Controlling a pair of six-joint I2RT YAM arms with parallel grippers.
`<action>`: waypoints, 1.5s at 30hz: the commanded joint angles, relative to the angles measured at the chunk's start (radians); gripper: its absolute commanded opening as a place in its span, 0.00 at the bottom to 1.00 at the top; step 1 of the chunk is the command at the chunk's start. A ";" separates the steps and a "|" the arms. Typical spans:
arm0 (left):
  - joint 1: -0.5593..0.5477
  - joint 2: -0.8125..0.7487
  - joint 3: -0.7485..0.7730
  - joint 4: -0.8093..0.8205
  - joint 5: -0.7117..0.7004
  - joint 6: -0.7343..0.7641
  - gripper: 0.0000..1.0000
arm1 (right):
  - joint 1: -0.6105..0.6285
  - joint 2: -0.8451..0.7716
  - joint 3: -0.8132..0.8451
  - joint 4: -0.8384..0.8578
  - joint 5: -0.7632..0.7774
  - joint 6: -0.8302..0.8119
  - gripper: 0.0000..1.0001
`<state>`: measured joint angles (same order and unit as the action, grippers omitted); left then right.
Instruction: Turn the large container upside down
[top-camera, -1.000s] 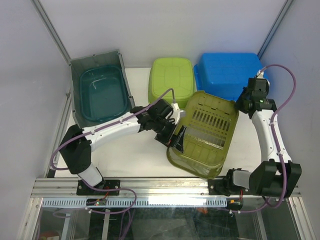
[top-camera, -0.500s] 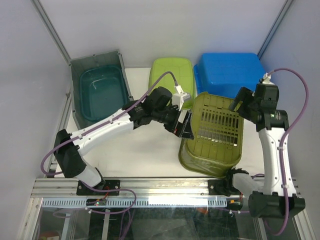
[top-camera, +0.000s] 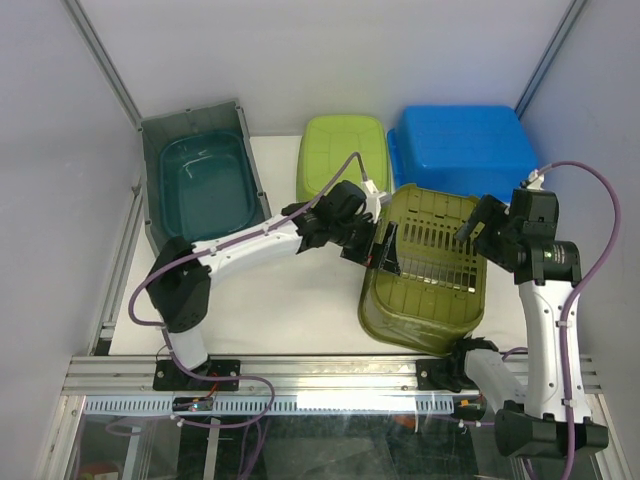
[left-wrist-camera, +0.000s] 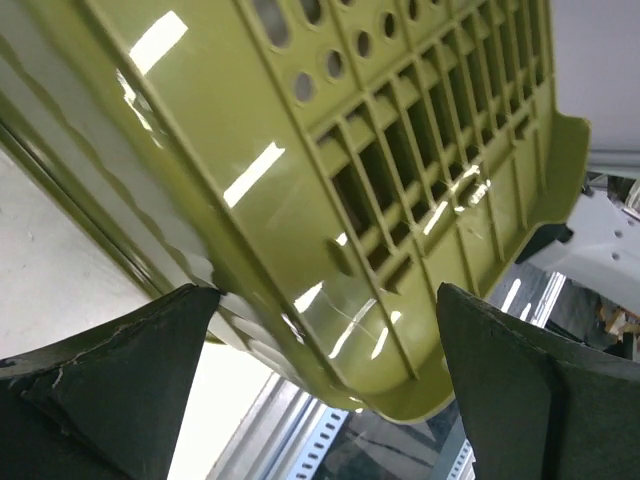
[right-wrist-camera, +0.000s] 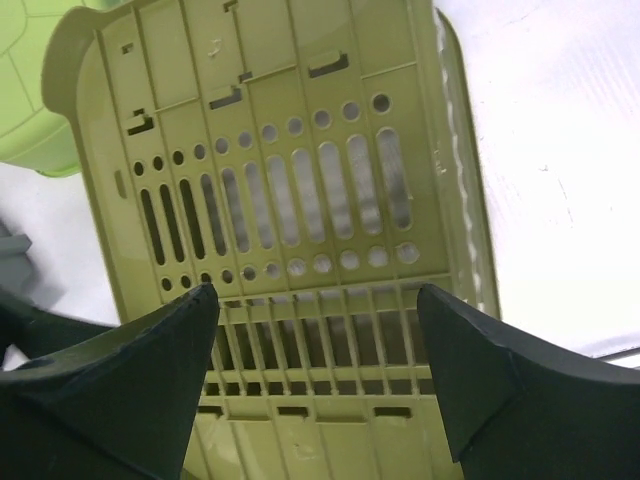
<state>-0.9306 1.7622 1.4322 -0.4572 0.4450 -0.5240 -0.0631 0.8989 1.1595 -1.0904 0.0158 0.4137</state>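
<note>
The large container (top-camera: 425, 270) is an olive-green slotted crate at the right middle of the table, its slotted bottom facing up. My left gripper (top-camera: 384, 248) is at its left side and stands open. In the left wrist view the crate's wall (left-wrist-camera: 330, 150) fills the space ahead of the left gripper (left-wrist-camera: 325, 300), whose fingers stand wide apart. My right gripper (top-camera: 478, 228) hovers open over the crate's right far edge. The right wrist view looks down between the spread fingers of the right gripper (right-wrist-camera: 317, 292) onto the slotted bottom (right-wrist-camera: 270, 180); nothing is held.
A teal bin (top-camera: 205, 185) leans at the back left. A lime-green tub (top-camera: 343, 155) and a blue bin (top-camera: 460, 145) lie bottom-up along the back, close behind the crate. The metal rail (top-camera: 300, 375) runs along the table's near edge.
The crate has tipped over from a tilt to bottom-up and shifted right. My right gripper has opened and let go of its far corner. The left arm has reached further right.
</note>
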 joint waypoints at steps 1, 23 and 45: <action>-0.024 0.089 0.115 0.132 0.042 -0.031 0.99 | 0.002 -0.029 0.038 0.009 -0.050 0.017 0.84; -0.062 0.122 0.083 0.273 0.071 -0.054 0.99 | 0.002 -0.132 0.154 0.000 0.071 0.093 0.85; -0.078 0.269 0.349 0.350 0.218 -0.025 0.99 | 0.002 -0.207 0.278 -0.028 0.001 -0.015 0.84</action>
<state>-1.0374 2.2429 1.9118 -0.1497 0.6125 -0.6086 -0.0631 0.6773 1.3697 -1.1282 0.1005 0.4877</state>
